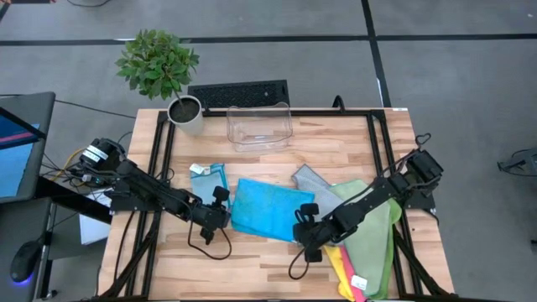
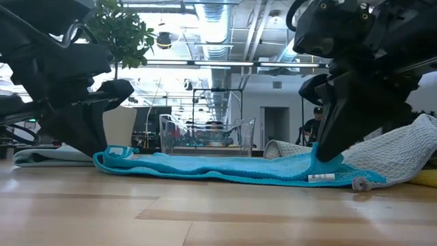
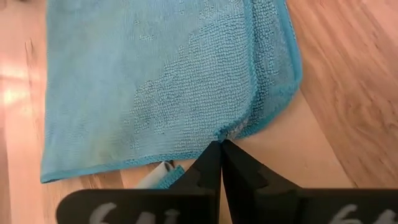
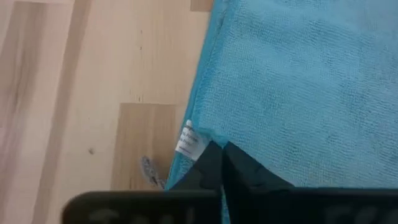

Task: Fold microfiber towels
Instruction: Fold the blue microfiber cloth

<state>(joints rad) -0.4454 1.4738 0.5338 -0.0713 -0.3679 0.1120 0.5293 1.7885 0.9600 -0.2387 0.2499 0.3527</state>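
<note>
an open-plan office or lab: exposed ceiling ducts, grey carpet floor, a keyboard, a potted plant.

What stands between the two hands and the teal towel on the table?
Nothing visible. The left hand is shut on the teal towel at one near corner, and the right hand is shut on the other, beside its white tag.

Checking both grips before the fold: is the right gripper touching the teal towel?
Touching. The right wrist view shows the right gripper shut on the teal towel at its edge.
</note>
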